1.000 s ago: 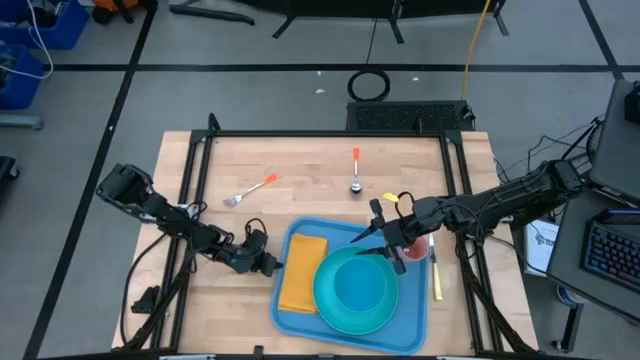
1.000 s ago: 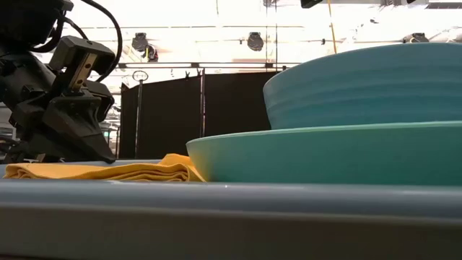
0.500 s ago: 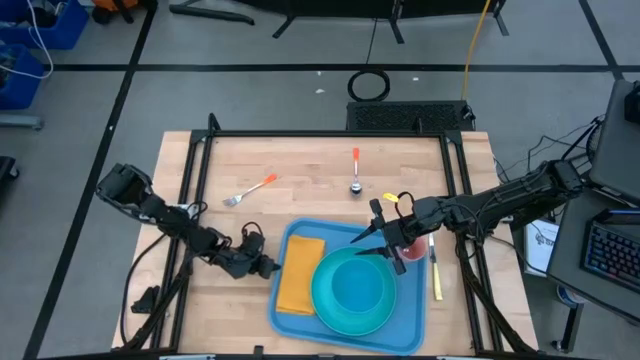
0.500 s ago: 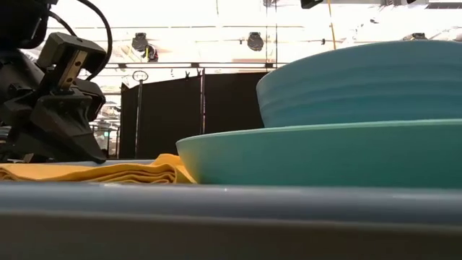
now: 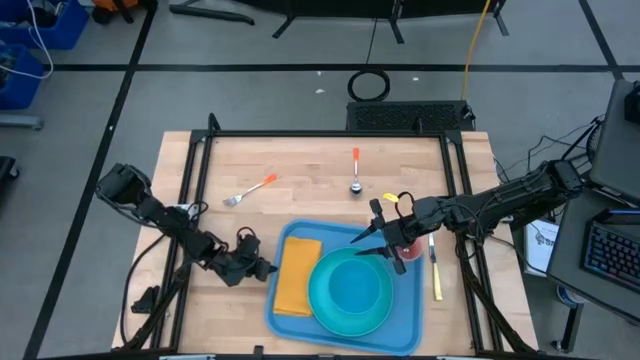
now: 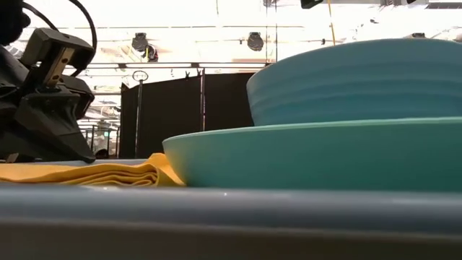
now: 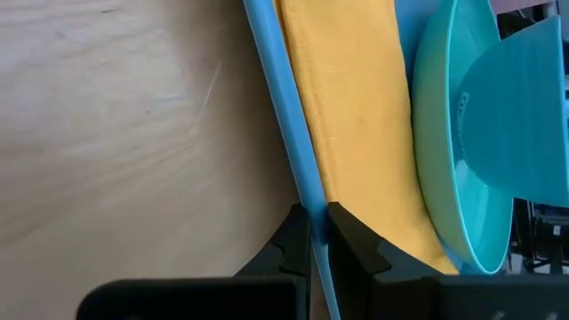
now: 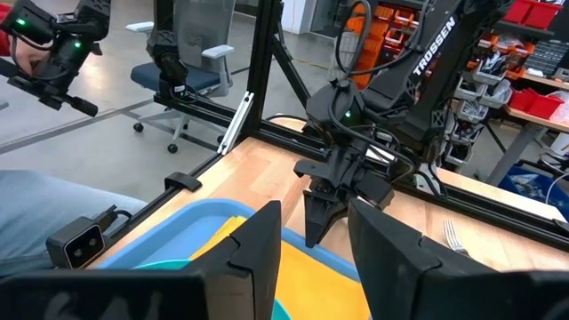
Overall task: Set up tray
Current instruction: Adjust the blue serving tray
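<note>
The blue tray [image 5: 412, 312] lies flat on the wooden table, near the front edge. On it are a folded yellow napkin [image 5: 297, 275], a teal plate [image 5: 325, 305] and a teal bowl [image 5: 352, 290] on the plate. My left gripper [image 5: 262, 270] is shut on the tray's left rim. My right gripper [image 5: 385, 245] is open and empty over the tray's far right part, beside a red cup [image 5: 413, 250]. The low view shows the tray's near rim [image 6: 216, 217], the napkin [image 6: 86, 172], the plate [image 6: 310, 152], the bowl [image 6: 361, 79] and my left gripper [image 6: 50, 101]. My left gripper pinches the tray's left rim [image 7: 302, 187] between its two fingers, one finger [image 7: 289, 240] outside the tray and one [image 7: 351, 240] inside, next to the napkin [image 7: 356, 116]. The fingers come from the table's left side, across the rim. The tray rests on the table.
A fork with an orange handle [image 5: 250, 189] and a spoon with an orange handle [image 5: 355, 170] lie on the far half of the table. A yellow-handled knife [image 5: 437, 275] lies right of the tray. A black frame borders the table [image 5: 200, 150].
My left gripper has drawn back toward the table's left edge, still shut on the rim. The tray has slid along the table to the left with the napkin, plate and bowl on it. My right gripper has kept still.
</note>
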Controlling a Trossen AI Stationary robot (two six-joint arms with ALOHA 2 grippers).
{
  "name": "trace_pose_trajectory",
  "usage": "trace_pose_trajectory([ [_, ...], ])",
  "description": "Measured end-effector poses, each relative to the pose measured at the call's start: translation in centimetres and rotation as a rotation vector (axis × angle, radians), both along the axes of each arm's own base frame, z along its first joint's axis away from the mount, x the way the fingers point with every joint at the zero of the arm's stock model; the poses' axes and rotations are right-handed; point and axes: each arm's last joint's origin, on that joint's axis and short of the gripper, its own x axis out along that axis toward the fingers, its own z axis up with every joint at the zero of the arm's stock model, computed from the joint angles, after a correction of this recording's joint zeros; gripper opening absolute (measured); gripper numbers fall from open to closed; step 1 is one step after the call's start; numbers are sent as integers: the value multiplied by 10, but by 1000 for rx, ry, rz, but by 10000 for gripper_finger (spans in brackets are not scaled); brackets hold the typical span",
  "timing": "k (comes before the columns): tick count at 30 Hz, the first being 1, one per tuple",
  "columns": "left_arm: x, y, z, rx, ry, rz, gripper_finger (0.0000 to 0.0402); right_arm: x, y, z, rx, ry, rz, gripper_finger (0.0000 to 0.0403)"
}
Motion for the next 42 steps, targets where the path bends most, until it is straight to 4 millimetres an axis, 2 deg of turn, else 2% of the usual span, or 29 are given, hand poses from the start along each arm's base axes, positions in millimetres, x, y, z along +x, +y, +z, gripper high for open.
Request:
trace_pose_trajectory([
  [42, -35, -29, -4, -33, -8, 64, 14, 0, 0, 0, 0, 1, 0, 125],
])
